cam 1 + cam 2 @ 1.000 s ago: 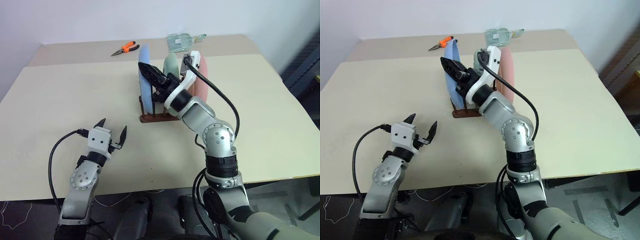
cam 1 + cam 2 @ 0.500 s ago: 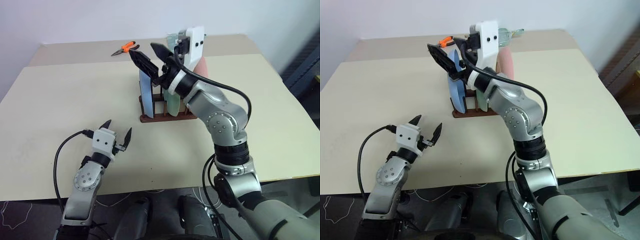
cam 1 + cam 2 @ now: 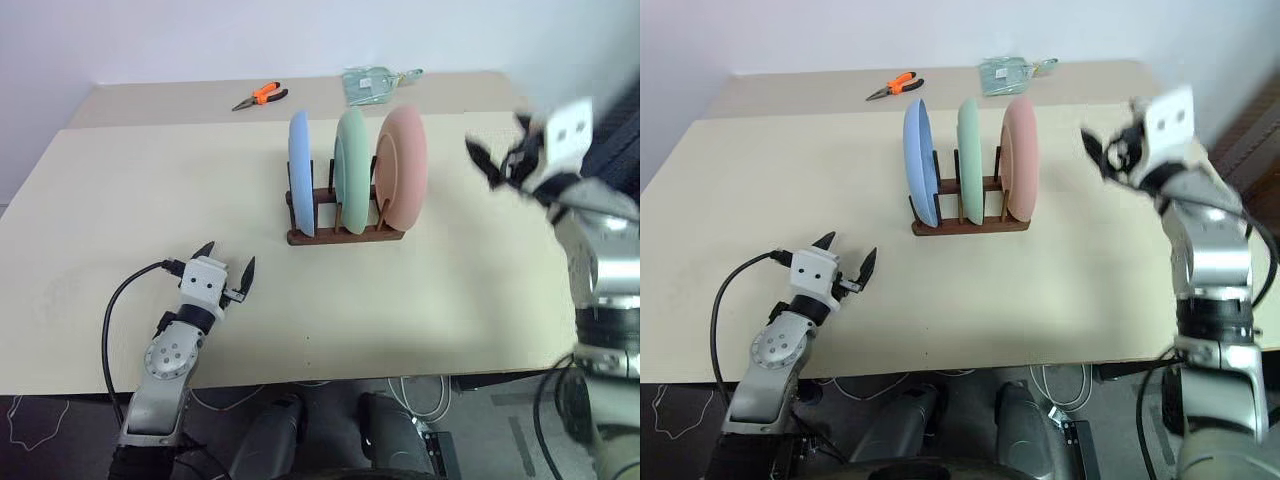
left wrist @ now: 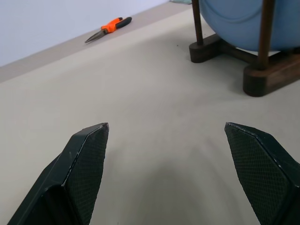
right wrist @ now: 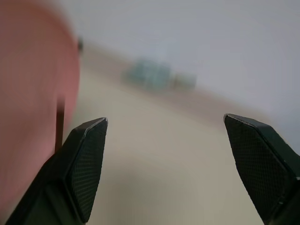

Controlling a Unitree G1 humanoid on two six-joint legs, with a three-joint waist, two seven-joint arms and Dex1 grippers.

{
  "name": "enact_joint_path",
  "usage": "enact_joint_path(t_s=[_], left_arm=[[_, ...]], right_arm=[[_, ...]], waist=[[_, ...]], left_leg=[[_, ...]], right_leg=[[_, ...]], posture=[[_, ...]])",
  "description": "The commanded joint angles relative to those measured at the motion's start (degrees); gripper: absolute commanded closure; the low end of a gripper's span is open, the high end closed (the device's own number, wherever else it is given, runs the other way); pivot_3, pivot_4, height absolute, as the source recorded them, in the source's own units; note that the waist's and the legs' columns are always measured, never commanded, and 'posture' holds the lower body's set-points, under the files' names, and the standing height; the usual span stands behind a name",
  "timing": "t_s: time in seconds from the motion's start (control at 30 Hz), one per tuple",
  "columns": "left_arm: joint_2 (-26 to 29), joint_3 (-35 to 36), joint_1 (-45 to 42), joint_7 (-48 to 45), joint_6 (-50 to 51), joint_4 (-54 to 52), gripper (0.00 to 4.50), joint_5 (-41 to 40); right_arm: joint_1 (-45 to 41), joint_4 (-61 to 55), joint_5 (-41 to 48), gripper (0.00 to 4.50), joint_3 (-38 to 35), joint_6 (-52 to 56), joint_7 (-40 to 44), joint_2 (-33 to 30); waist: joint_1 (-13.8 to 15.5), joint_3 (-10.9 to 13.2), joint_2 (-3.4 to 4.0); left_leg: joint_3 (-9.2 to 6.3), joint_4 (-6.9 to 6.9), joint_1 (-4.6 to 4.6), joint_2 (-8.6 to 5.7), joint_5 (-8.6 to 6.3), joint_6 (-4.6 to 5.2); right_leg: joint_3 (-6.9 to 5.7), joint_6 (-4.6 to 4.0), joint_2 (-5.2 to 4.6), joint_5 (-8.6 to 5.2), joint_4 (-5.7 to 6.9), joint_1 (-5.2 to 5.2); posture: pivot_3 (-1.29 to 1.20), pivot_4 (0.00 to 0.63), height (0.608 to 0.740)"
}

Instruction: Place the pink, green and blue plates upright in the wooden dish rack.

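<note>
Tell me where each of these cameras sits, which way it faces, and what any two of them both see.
Left eye view: on the head, looking forward and down at the table; both arms show.
Right eye view: beside it, same scene.
Left wrist view: along the open left gripper, low over the table, toward the wooden dish rack and blue plate.
Right wrist view: along the open right gripper, past the pink plate.
Shared: left wrist and eye views both show the orange pliers.

3 plates [image 3: 340, 170] upright in rack [image 3: 345, 232]
</note>
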Motion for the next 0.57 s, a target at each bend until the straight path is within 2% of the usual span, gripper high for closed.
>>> enact_joint_path(t_s=[0.03, 0.13, 0.57], left_arm=[[0.8, 2.4, -0.4, 0.5, -0.9, 1.0, 0.43, -0.3], [1.3, 3.4, -0.3, 0.8, -0.4, 1.8, 0.43, 0.0], [1.4, 4.5, 0.5, 2.0, 1.8, 1.3, 0.43, 0.4]], right_arm=[[4.4, -2.6, -0.2, 0.48, 0.4, -2.9, 2.0, 1.8], [6.6, -2.5, -0.7, 0.48, 1.0, -4.7, 2.6, 3.7], [4.6, 5.9, -1.6, 0.48, 2.6, -8.4, 6.6, 6.6]], waist=[[-0.2, 0.0, 0.06], [-0.7, 0.0, 0.07], [-0.8, 0.0, 0.07]], left_leg=[[0.00, 0.00, 0.03, 0.01, 0.00, 0.00], [0.01, 0.01, 0.06, 0.02, 0.00, 0.00], [-0.02, 0.06, 0.11, 0.02, 0.00, 0.00]], right_leg=[[0.01, 0.00, 0.01, 0.00, 0.01, 0.01], [0.02, 0.00, 0.02, 0.00, 0.01, 0.05], [-0.01, 0.00, 0.04, 0.00, -0.03, 0.14]], posture=[[0.00, 0.150, 0.739], [0.00, 0.150, 0.739], [0.00, 0.150, 0.739]])
